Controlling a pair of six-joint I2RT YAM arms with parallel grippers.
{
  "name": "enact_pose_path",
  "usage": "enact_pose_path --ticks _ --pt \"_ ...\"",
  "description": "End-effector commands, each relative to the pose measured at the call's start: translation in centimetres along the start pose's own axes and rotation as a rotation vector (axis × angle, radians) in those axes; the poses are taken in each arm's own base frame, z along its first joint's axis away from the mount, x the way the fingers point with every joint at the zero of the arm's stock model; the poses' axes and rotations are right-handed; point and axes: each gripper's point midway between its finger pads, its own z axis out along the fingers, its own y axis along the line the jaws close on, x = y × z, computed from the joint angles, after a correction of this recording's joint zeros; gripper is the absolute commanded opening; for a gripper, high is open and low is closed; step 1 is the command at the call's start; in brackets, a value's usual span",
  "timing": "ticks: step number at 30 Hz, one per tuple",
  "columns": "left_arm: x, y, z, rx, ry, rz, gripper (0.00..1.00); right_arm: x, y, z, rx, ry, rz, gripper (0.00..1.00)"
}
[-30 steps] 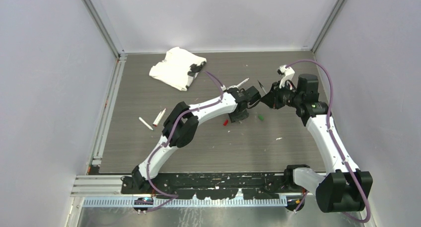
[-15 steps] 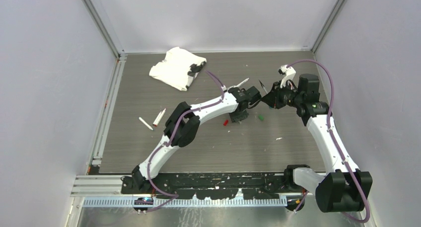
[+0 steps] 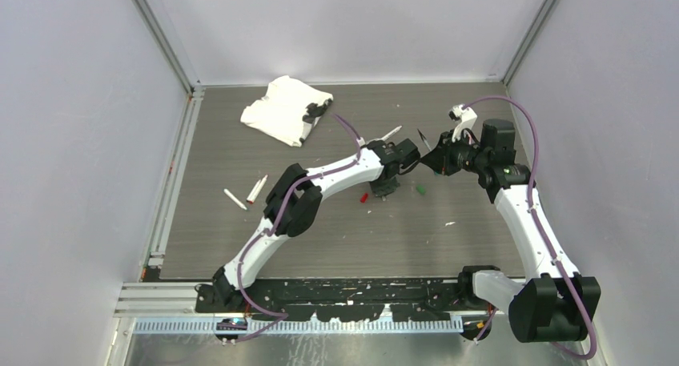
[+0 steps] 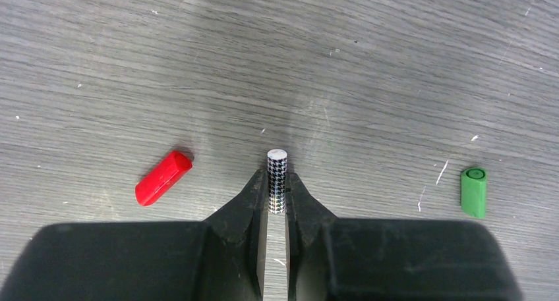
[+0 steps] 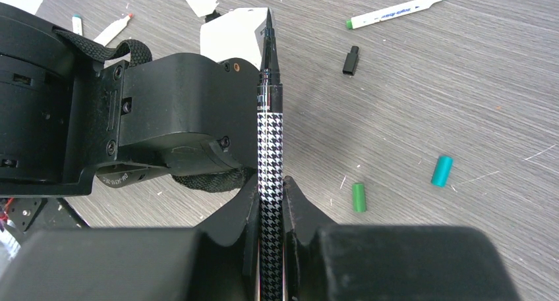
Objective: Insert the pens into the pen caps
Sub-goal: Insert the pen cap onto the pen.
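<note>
Right wrist view: right gripper is clamping one checked pen. Left gripper is pinching one checked cap. Four white pens and four caps are lying loose.

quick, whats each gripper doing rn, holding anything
left gripper: shut on a short houndstooth cylinder.
right gripper: shut on the houndstooth pen, whose dark tip points away from the wrist.
</note>
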Motion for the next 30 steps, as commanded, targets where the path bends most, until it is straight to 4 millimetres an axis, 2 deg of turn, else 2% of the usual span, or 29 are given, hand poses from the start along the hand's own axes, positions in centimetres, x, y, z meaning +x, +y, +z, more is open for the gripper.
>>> enact_pose_path --ticks 1,7,11,17,25,30 --pt "0.6 0.9 1.0 -0.009 0.016 0.046 0.11 -2.2 1.1 -0.6 -0.033 -0.065 -0.045 0.01" --pt "0.1 0.5 0.9 0.058 -0.009 0.155 0.09 -2.2 1.1 -0.6 -0.036 -0.065 -0.044 0.01" --pt "0.3 2.4 1.5 -0.006 0.0 0.217 0.15 -2.2 1.1 -0.6 -0.037 -0.067 -0.043 0.01" --pt "1.4 4.7 2.5 -0.059 0.048 0.335 0.12 -2.1 1.1 -0.5 -0.038 -0.066 -0.041 0.01" --pt "0.8 6.2 1.6 -0.007 0.044 0.675 0.11 -2.0 1.1 -0.4 -0.043 -0.065 -0.039 0.01" --pt "1.0 6.8 1.9 0.011 0.089 0.797 0.14 -2.0 1.1 -0.3 -0.044 -0.065 -0.036 0.01"
